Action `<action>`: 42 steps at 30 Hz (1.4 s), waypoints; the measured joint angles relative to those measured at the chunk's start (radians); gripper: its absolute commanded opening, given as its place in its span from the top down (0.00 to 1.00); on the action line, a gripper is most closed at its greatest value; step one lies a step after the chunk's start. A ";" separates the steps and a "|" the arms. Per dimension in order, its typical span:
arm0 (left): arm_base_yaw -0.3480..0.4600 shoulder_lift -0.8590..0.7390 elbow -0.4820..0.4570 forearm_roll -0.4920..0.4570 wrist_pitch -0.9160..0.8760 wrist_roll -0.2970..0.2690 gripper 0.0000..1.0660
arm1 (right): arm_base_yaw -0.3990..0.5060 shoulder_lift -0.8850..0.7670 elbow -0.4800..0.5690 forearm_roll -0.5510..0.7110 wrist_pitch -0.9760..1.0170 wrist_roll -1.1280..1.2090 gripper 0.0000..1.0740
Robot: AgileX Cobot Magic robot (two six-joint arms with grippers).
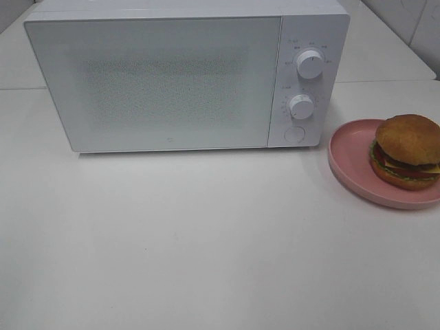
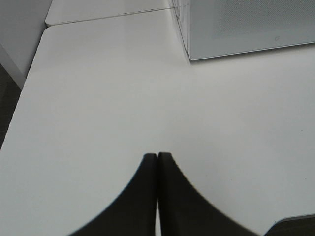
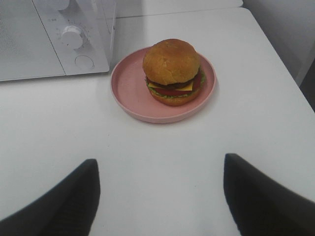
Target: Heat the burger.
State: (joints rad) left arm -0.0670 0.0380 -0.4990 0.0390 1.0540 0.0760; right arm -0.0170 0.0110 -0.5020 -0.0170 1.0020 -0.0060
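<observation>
Open desk [image 1: 206, 240] is seen in front of the microwave [image 1: 158, 75], unobstructed across its whole width. Door shut; cavity closed off. Just beside the microwave's control side, a pink plate [image 1: 350, 158] with the burger [image 1: 407, 151] occupies the desk. Clear desk lies between that plate and the wide-spread right claw [image 3: 160, 196].

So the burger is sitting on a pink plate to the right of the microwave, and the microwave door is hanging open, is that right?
Not quite: the microwave door is shut, flat against its front, as the exterior high view shows. The rest holds: the burger sits on the pink plate to the right of the microwave.
</observation>
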 measured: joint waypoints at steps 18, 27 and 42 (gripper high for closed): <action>0.103 -0.021 0.000 -0.001 -0.001 0.001 1.00 | 0.000 -0.015 0.000 0.000 0.000 0.000 0.37; 0.140 -0.043 0.000 -0.001 -0.001 0.001 1.00 | 0.000 -0.015 0.000 0.000 0.000 0.000 0.37; 0.140 -0.043 0.000 -0.001 -0.001 0.001 1.00 | 0.000 -0.015 0.000 0.000 0.000 0.000 0.37</action>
State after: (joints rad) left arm 0.0730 -0.0050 -0.4990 0.0380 1.0530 0.0770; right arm -0.0170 -0.0040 -0.5020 -0.0170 1.0020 -0.0060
